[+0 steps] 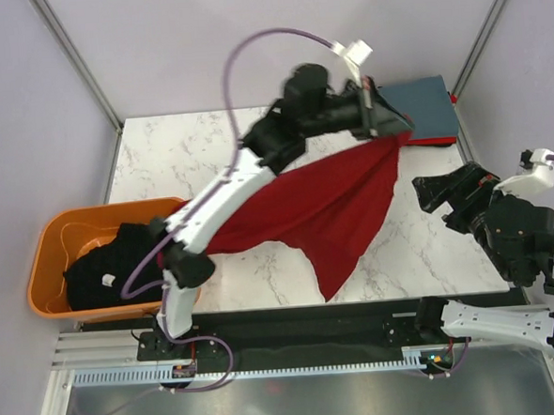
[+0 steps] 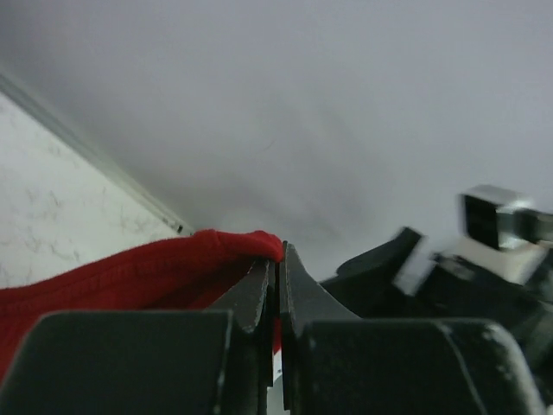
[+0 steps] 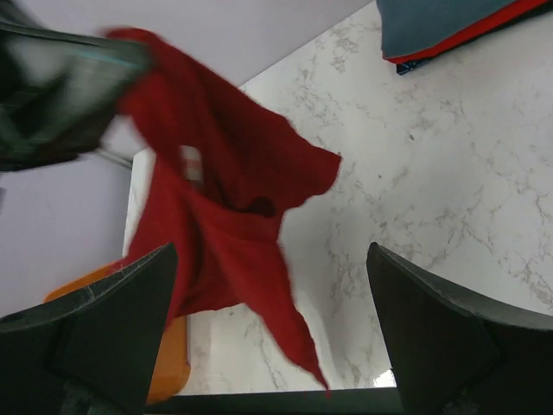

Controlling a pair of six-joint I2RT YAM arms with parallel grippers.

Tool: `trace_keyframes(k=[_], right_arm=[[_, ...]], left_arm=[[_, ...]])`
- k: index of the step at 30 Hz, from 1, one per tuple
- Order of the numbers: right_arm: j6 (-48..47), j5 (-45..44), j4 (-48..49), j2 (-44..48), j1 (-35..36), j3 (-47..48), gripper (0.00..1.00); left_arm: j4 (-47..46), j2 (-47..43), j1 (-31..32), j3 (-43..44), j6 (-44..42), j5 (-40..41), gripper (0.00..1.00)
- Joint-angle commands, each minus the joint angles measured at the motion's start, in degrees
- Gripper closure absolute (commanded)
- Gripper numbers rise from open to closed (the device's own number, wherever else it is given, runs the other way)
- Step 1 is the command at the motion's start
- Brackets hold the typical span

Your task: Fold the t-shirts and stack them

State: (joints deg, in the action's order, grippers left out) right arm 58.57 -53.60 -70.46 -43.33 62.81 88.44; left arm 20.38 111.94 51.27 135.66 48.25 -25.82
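Observation:
My left gripper (image 1: 377, 115) is raised at the back right and is shut on a corner of the dark red t-shirt (image 1: 322, 203). The shirt hangs from it down toward the table's front edge. In the left wrist view the red cloth (image 2: 147, 270) is pinched between the jaws of that gripper (image 2: 278, 259). The right wrist view shows the hanging shirt (image 3: 226, 226) with a small white tag. My right gripper (image 1: 438, 194) is open and empty at the right. A black t-shirt (image 1: 111, 263) lies in the basket. Folded grey-blue and red shirts (image 1: 425, 106) are stacked at the back right, also in the right wrist view (image 3: 449, 28).
The orange plastic basket (image 1: 47, 261) stands at the table's left edge. The marble table (image 1: 180, 157) has metal frame posts at its back corners. The black rail of the arm bases runs along the front edge.

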Motion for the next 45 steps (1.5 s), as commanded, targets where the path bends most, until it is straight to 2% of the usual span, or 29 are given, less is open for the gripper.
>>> trace_keyframes(k=[1, 3, 7, 11, 14, 15, 17, 18, 21, 24, 28, 32, 37, 40, 42, 43, 44, 45], right_arm=[[9.54, -4.93, -13.1, 1.85, 0.04, -1.6, 0.02], [10.16, -3.79, -13.13, 2.37, 0.04, -5.1, 0.02], [13.93, 0.42, -13.04, 1.68, 0.04, -11.09, 0.02], [13.33, 4.72, -12.17, -3.06, 0.04, -14.43, 0.02], [9.31, 8.59, -6.29, -3.95, 0.04, -18.21, 0.02], [8.15, 12.78, -4.1, -3.87, 0.04, -21.26, 0.02], [5.26, 17.19, 2.67, -4.13, 0.04, -24.7, 0.02], [4.29, 23.05, 5.48, -4.48, 0.04, -28.55, 0.03], [2.87, 30.55, 14.71, -8.34, 0.38, -35.33, 0.07], [4.62, 33.56, 20.08, -12.82, 3.02, -38.6, 0.07], [4.28, 34.62, 25.98, -18.96, 3.9, -40.45, 0.06], [3.05, 36.11, 30.37, -25.21, 3.9, -41.86, 0.06], [1.29, 34.97, 34.68, -34.95, 3.47, -41.34, 0.06], [0.06, 34.35, 36.7, -39.36, 2.06, -41.42, 0.06], [-1.43, 34.36, 38.28, -40.34, 0.83, -41.42, 0.07], [-1.7, 34.01, 38.2, -40.17, 0.57, -41.34, 0.06], [-2.14, 33.66, 38.29, -39.56, 0.3, -40.99, 0.07], [-2.31, 32.61, 38.2, -37.72, -0.05, -40.9, 0.07]], left_arm=[[0.19, 11.16, 2.87, 4.09, 2.61, -0.18, 0.98], [-0.34, 18.79, 3.57, 4.27, 5.7, -1.85, 0.98], [-1.13, 28.65, 4.72, 4.79, 7.99, -5.55, 0.98], [-0.79, 33.6, 4.63, 5.5, 8.18, -8.27, 0.92], [2.45, 33.0, 3.41, 5.24, 4.67, -8.98, 0.61], [3.08, 32.3, 2.36, 5.06, 2.83, -8.98, 0.47], [4.48, 29.58, 1.04, 4.36, 1.24, -8.54, 0.29], [4.84, 28.61, -0.62, 4.09, 0.45, -8.37, 0.18], [5.98, 25.01, -4.84, 3.56, -0.61, -8.8, 0.02], [9.04, 20.36, -9.49, 2.69, -3.06, -9.33, 0.0], [10.82, 10.6, -14.96, -7.82, -7.11, -7.15, 0.0], [11.52, 3.64, -19.7, -14.1, -10.8, -7.57, 0.0], [16.7, 2.76, -20.5, -15.24, -14.58, -9.06, 0.0], [17.23, 2.49, -20.59, -16.56, -14.94, -10.29, 0.0], [20.99, 2.93, -20.59, -15.95, -16.16, -9.69, 0.0], [23.36, 3.37, -20.5, -13.69, -17.3, -7.6, 0.0], [31.83, 4.94, -20.33, -11.66, -20.36, -4.96, 0.0], [36.96, 6.69, -20.41, -5.29, -21.87, 3.33, 0.0]])
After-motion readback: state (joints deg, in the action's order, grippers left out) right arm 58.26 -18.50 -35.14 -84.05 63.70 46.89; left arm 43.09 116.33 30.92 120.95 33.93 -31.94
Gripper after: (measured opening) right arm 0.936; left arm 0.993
